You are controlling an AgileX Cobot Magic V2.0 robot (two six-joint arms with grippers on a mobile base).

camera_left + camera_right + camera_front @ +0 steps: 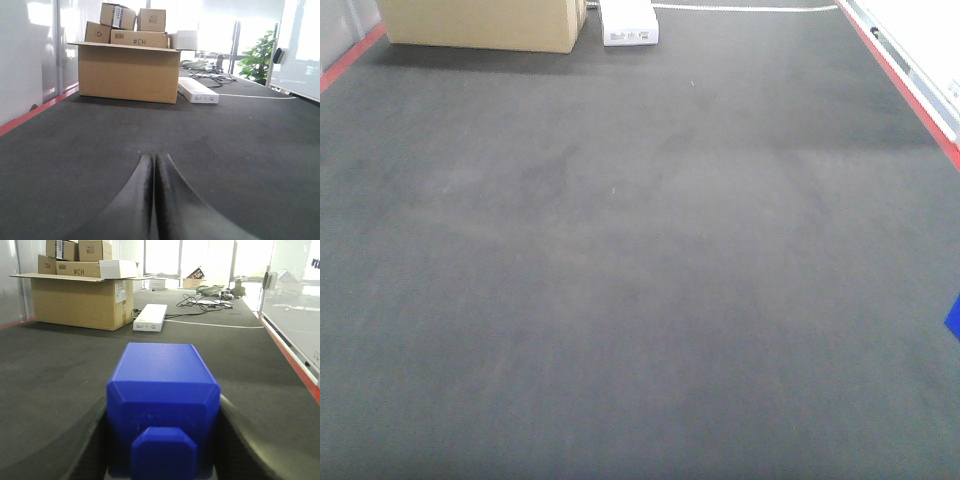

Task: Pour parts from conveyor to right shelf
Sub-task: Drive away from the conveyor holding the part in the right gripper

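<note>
The parts here are one bright blue block (162,390) with a square nub facing the right wrist camera. My right gripper (163,407) is shut on it, one dark finger pressed against each side, well above the dark conveyor belt (55,370). In the front view only a blue sliver (953,318) of the block shows at the right edge. My left gripper (154,158) is shut with nothing in it, well above the belt (250,150). The right shelf is out of view.
A large open cardboard box (75,302) with smaller boxes stacked in it stands at the belt's far end, also in the front view (480,25). Beside it lie a flat white box (150,317) and a white cable (220,325). A red-and-white rail (910,85) runs along the right edge.
</note>
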